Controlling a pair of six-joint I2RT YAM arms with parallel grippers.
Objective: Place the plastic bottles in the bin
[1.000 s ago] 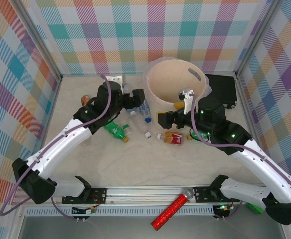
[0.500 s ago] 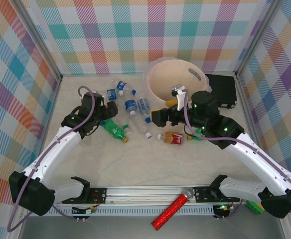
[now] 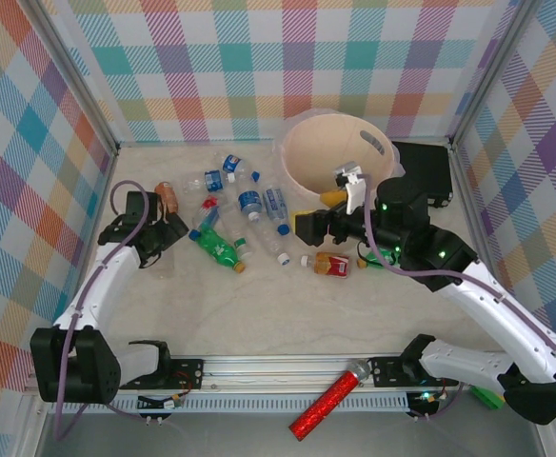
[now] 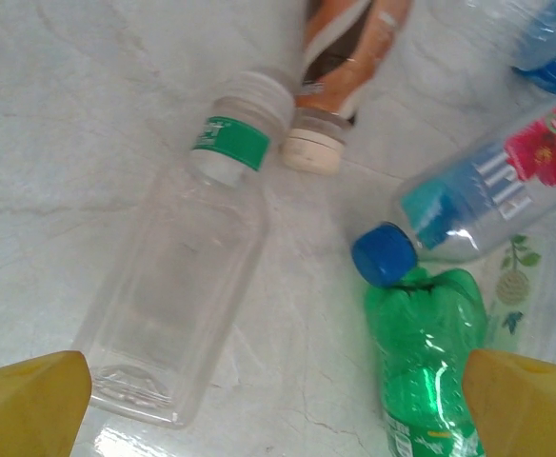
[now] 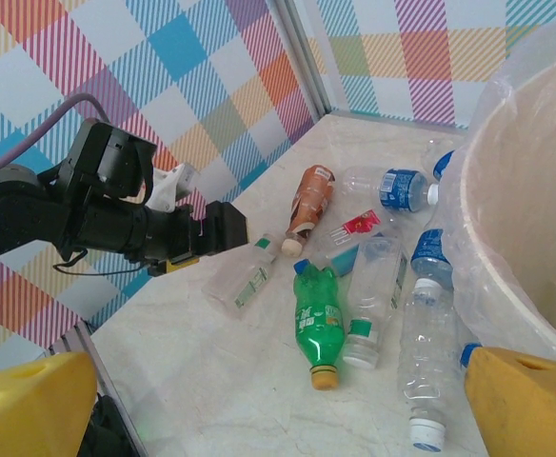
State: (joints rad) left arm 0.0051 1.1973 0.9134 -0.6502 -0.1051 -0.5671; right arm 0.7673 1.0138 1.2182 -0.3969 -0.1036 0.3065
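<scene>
Several plastic bottles lie left of the beige bin (image 3: 308, 143): a brown one (image 3: 168, 197), a green one (image 3: 217, 249), blue-labelled clear ones (image 3: 249, 202) and a red-labelled one (image 3: 331, 266). My left gripper (image 3: 170, 233) is open and low over the table at the left. In its wrist view its jaws (image 4: 278, 409) stand wide apart, with a clear green-labelled bottle (image 4: 173, 286) and the green bottle (image 4: 430, 352) lying ahead between them. My right gripper (image 3: 302, 227) hangs open beside the bin (image 5: 526, 209), empty, looking across the green bottle (image 5: 316, 319) towards the left gripper (image 5: 211, 238).
A flat black case (image 3: 426, 171) lies right of the bin. A red glittery tube (image 3: 330, 398) rests on the front rail. Plaid walls close in the table on three sides. Bare table lies between the bottles and the arm bases.
My left arm has swung back from beside the bin to the table's left side, uncovering the bottles there. The right gripper has shifted only slightly.
</scene>
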